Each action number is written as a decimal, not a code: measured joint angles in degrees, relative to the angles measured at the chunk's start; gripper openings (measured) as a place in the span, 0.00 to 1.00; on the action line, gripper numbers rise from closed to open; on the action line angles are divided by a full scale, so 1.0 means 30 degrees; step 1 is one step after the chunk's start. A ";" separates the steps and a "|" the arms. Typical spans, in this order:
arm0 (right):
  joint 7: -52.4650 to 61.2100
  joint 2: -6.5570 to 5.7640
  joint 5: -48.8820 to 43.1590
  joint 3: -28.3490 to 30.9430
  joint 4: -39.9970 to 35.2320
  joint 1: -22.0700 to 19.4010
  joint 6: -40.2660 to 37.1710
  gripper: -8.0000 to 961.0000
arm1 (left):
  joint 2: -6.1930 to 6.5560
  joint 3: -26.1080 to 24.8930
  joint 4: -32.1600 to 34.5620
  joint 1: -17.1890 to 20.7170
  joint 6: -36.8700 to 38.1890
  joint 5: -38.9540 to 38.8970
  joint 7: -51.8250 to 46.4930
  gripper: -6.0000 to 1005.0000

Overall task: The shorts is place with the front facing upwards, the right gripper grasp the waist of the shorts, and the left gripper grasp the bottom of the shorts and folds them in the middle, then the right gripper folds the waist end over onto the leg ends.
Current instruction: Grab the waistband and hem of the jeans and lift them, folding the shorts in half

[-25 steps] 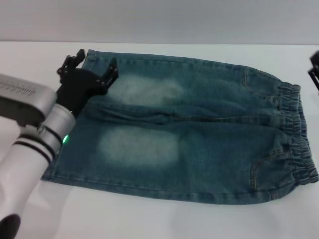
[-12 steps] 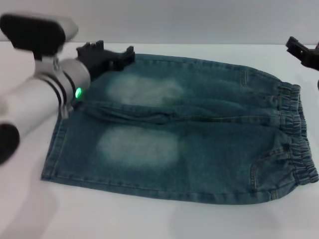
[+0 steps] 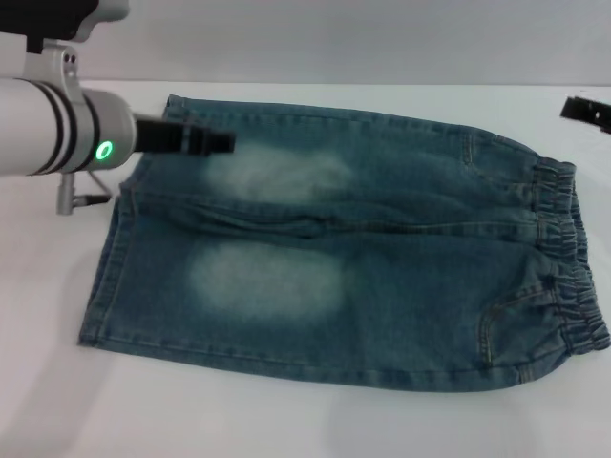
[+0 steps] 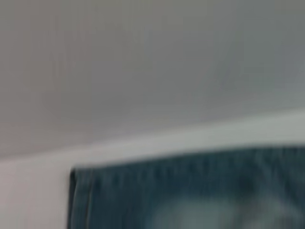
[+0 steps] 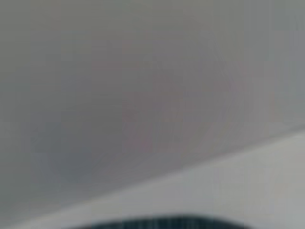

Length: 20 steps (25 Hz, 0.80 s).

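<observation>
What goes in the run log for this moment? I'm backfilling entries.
stage: pre-grasp | shorts: flat, unfolded | left gripper: above leg ends | right gripper: beyond waist

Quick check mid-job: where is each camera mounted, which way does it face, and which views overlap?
Head view: on the head, looking down at the shorts on the table; left end effector and right end effector show.
Left wrist view: on the left wrist, facing a denim corner and the wall; no fingers show.
Right wrist view: on the right wrist, mostly wall; no fingers show.
Head and left wrist views share the shorts.
</observation>
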 joint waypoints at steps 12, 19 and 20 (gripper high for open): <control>-0.0200 0.0489 -0.0029 0.2581 0.2634 -0.0711 0.6316 0.83 | -0.0029 -0.0196 -0.4459 0.1860 -0.6383 0.1147 -0.0168 0.78; -0.0329 0.0556 -0.0070 0.3541 0.3161 -0.1225 0.7654 0.83 | -0.0031 -0.0086 -0.4693 0.2239 -0.9178 0.3351 -0.1298 0.77; -0.0329 0.0556 -0.0070 0.3541 0.3161 -0.1225 0.7654 0.83 | -0.0035 -0.0042 -0.4672 0.2258 -0.9479 0.3689 -0.1483 0.77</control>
